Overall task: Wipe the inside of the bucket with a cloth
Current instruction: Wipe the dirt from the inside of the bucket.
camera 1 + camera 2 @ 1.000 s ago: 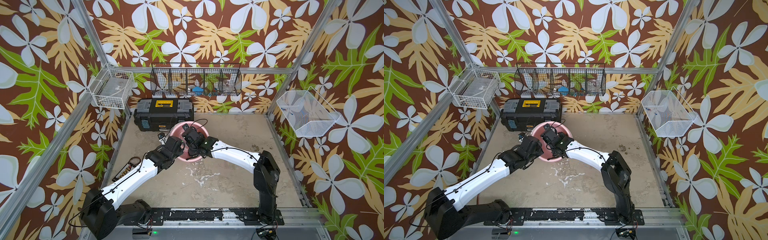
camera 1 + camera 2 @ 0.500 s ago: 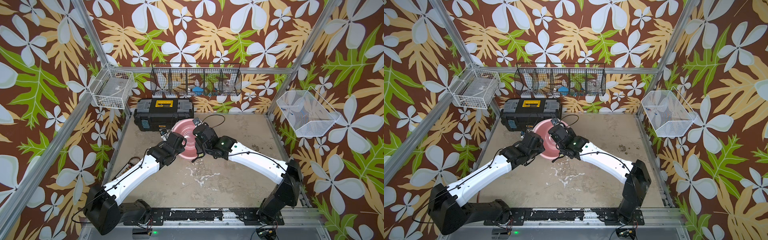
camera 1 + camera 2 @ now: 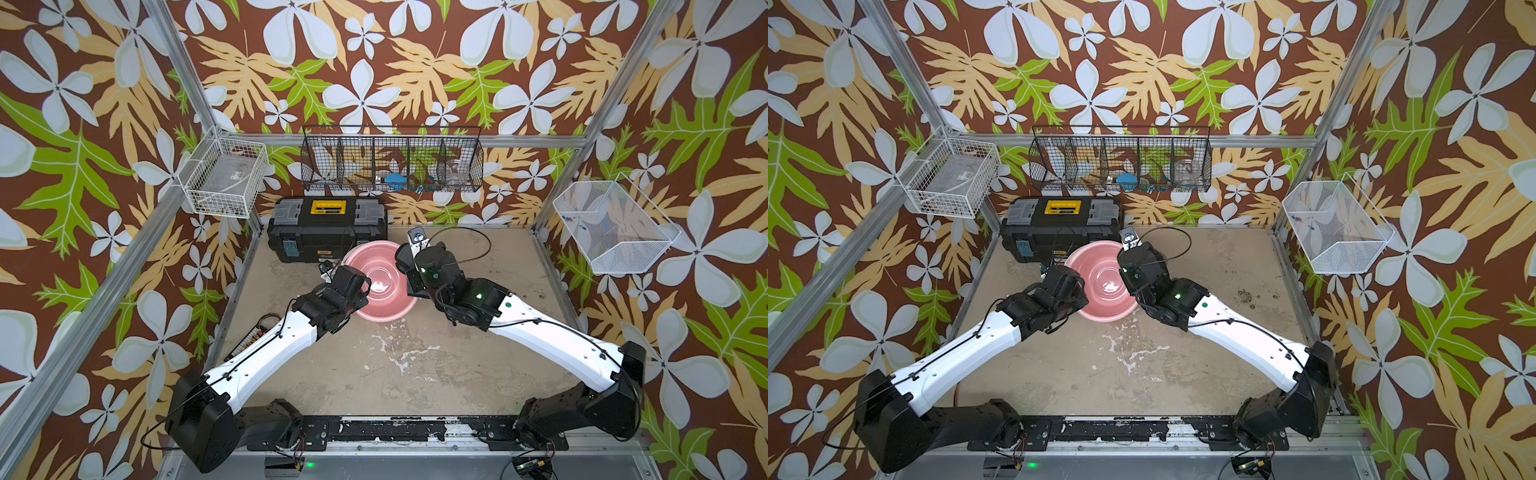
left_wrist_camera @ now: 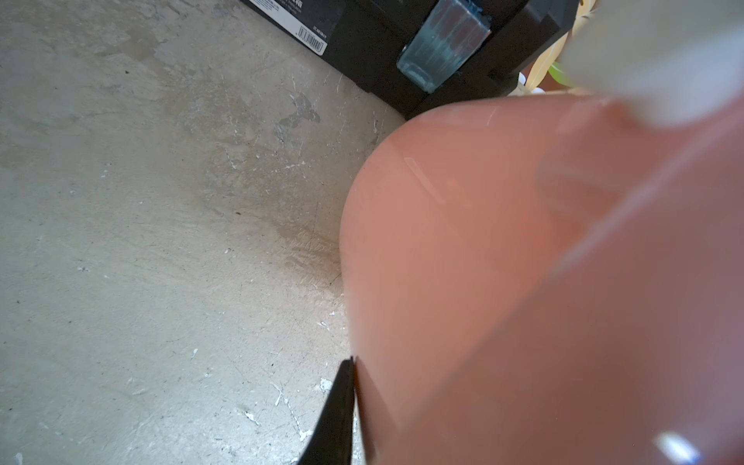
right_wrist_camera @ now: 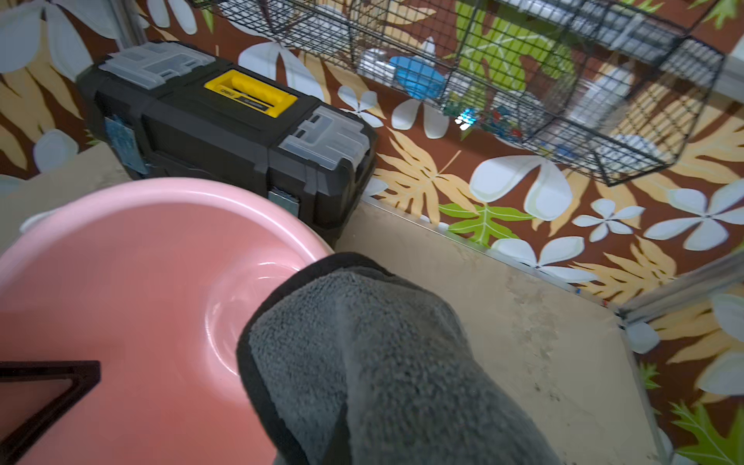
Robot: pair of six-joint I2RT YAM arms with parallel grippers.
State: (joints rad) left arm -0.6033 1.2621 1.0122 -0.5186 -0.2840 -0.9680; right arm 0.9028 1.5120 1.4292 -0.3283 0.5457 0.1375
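Pink bucket (image 3: 380,286), left claw (image 3: 365,291) pinching rim, right claw (image 3: 404,266) gripping cloth (image 5: 362,362)

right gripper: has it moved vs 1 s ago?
Yes. The right gripper, shut on the cloth, has shifted from over the middle of the bucket to its right rim.

The bucket (image 3: 380,305) still stands upright; the right gripper (image 3: 405,262) and cloth (image 5: 362,362) withdrawn from inside to its rim
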